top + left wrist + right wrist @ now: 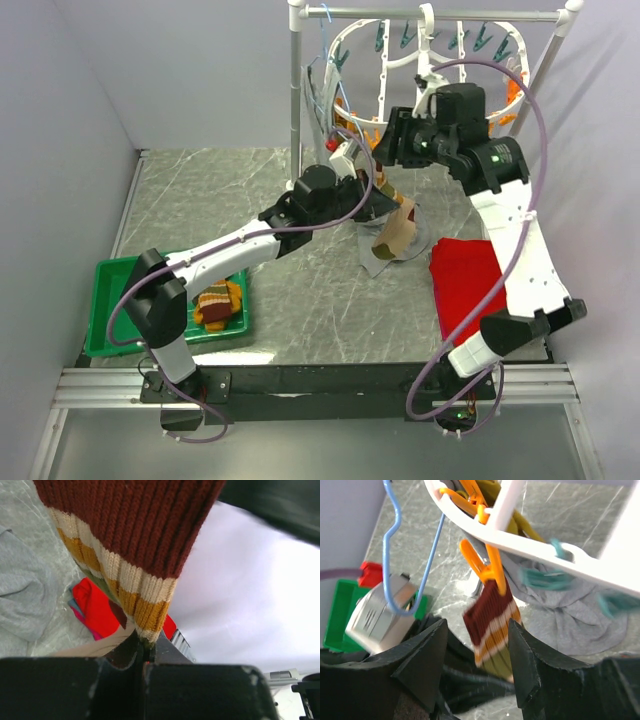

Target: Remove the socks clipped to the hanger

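Hanging from an orange plastic clip [487,565] on the round white plastic peg hanger [520,535], a maroon ribbed sock with cream and mustard stripes [490,625] sits over the tabletop's far middle. Right wrist view only: right gripper [476,630] fingers spread, one on each side of the sock, not pinching. Thin blue wire hanger [415,555] just left, grey tank top [570,615] below. Left wrist view only: left gripper [142,655] clamped shut on the sock's middle. Top view adds more socks [220,300] in a green plastic tray [105,310] at the near left corner and a red cloth [465,275] by the right edge. Bare marble tabletop [200,200] at far left.
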